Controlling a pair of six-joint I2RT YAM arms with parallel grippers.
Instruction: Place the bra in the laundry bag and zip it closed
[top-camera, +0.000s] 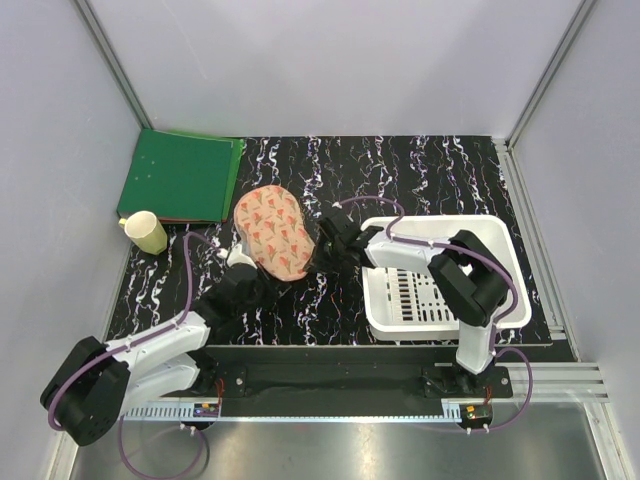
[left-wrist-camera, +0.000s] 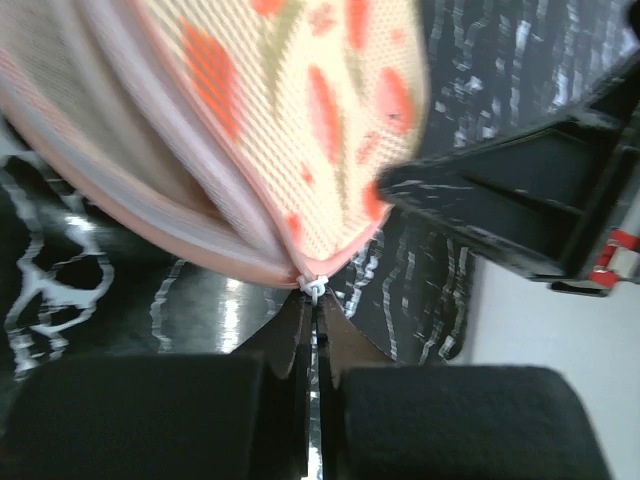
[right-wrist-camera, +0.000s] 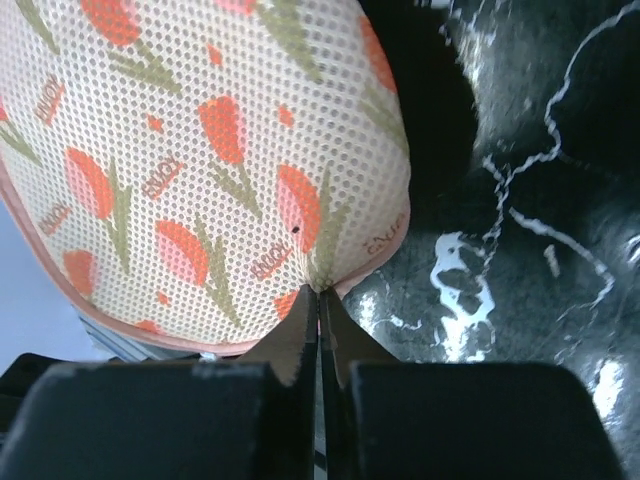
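Observation:
The laundry bag (top-camera: 272, 232) lies on the black marbled table, a peach mesh pouch with red-orange tulip prints. It looks open along its pink rim. The bra is hidden from every view. My left gripper (top-camera: 241, 262) is at the bag's near left edge. In the left wrist view, the left gripper (left-wrist-camera: 310, 303) is shut on the small white zipper pull (left-wrist-camera: 313, 287). My right gripper (top-camera: 318, 246) is at the bag's right edge. In the right wrist view, the right gripper (right-wrist-camera: 320, 297) is shut, pinching a fold of the bag's mesh (right-wrist-camera: 200, 160).
A white slotted basket (top-camera: 478, 232) stands right of the bag, under the right arm. A green folder (top-camera: 180, 177) and a pale yellow cup (top-camera: 146, 232) sit at the back left. Grey walls enclose the table on three sides.

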